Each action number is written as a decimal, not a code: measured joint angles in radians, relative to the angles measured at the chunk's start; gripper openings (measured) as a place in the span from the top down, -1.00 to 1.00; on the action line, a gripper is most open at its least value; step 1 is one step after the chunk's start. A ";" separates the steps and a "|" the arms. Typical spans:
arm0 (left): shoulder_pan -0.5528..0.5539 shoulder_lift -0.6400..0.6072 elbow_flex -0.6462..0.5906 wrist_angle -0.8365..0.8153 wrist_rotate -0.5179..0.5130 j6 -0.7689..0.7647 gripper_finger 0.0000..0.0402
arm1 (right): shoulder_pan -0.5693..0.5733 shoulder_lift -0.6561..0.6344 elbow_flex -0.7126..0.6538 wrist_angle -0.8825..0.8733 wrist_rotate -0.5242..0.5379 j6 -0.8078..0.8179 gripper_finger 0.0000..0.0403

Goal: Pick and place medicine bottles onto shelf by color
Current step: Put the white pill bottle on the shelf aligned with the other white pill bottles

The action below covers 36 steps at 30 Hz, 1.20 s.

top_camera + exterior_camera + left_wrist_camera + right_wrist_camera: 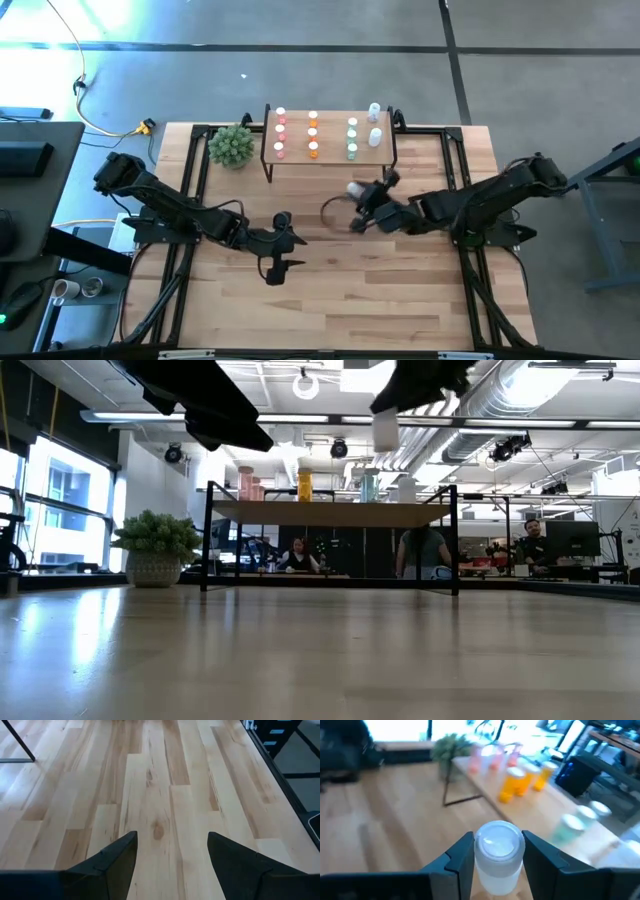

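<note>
You will find nothing to read here. The medicine bottles (313, 135) on the shelf (384, 156) show you only plain colours and white caps, with no label legible in any view. The clear bottle (497, 857) closest to the right wrist camera has a bare cap and a bare side. The desk (340, 290) carries no marking, sticker or number. The screens (572, 540) in the room beyond are too far off for you to make out any writing.
</note>
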 joint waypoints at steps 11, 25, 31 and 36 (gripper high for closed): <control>0.000 0.000 0.000 0.007 0.001 0.000 -0.14 | -0.120 -0.281 -0.231 0.106 0.064 -0.013 0.38; 0.001 0.000 0.000 0.005 0.001 0.000 -0.14 | -0.361 -0.302 -0.331 0.149 -0.181 -0.027 0.38; 0.002 0.001 0.000 0.005 0.001 0.000 -0.14 | -0.439 -0.310 -0.359 0.192 -0.266 -0.008 0.38; 0.002 0.001 0.000 0.005 0.001 0.000 -0.14 | -0.521 -0.306 -0.358 0.184 -0.357 0.024 0.38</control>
